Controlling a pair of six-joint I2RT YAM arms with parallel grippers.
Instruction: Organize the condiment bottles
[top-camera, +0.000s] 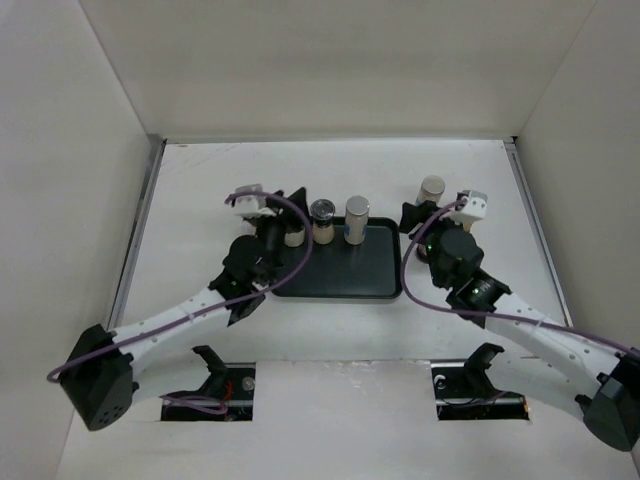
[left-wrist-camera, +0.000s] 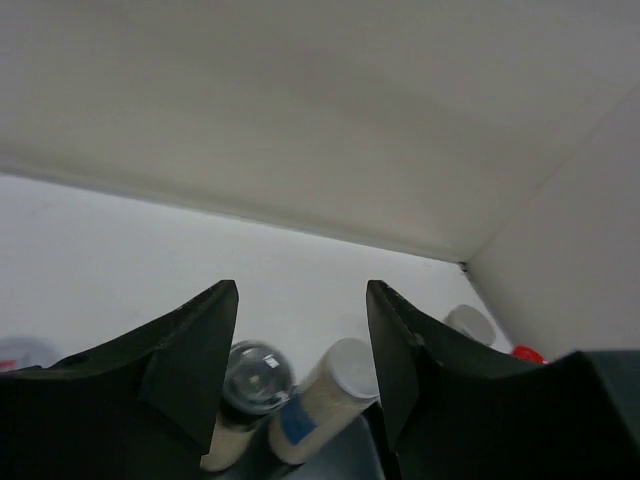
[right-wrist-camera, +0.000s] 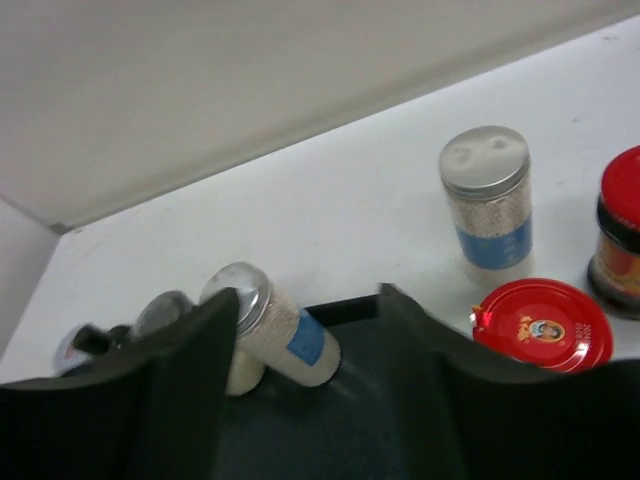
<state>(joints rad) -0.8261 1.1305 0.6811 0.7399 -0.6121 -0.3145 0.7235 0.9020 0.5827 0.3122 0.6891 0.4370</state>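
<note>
- The left claw (left-wrist-camera: 302, 290) stands fairly wide, and no jar sits between its fingers.
- Just past its tips, at 12 o'clock in the wrist view, a shiny-capped jar (left-wrist-camera: 255, 375) and a white-capped jar (left-wrist-camera: 335, 388) with a blue label stand side by side, almost touching.
- From overhead, a pale jar (top-camera: 293, 235) sits right against this claw; I cannot tell whether a finger touches it.
- All three jars line the 12 o'clock edge of the black tray (top-camera: 340, 278), and the left claw is at its 10 o'clock corner.
- The right claw (right-wrist-camera: 310, 295) is also fairly wide and holds nothing, with a blue-labelled jar and tray floor seen between its fingers.
- It hangs over the tray's 2 o'clock corner.
- A red-capped jar (right-wrist-camera: 540, 325) stands just beside its right finger, at 3 o'clock.
- A silver-capped jar (right-wrist-camera: 487, 200) with a blue band stands upright on the white counter (top-camera: 330, 170), at 1 o'clock from the claw.
- A second red-capped jar (right-wrist-camera: 620, 230) is cut off by the wrist view's 3 o'clock edge, near the other two.
</note>
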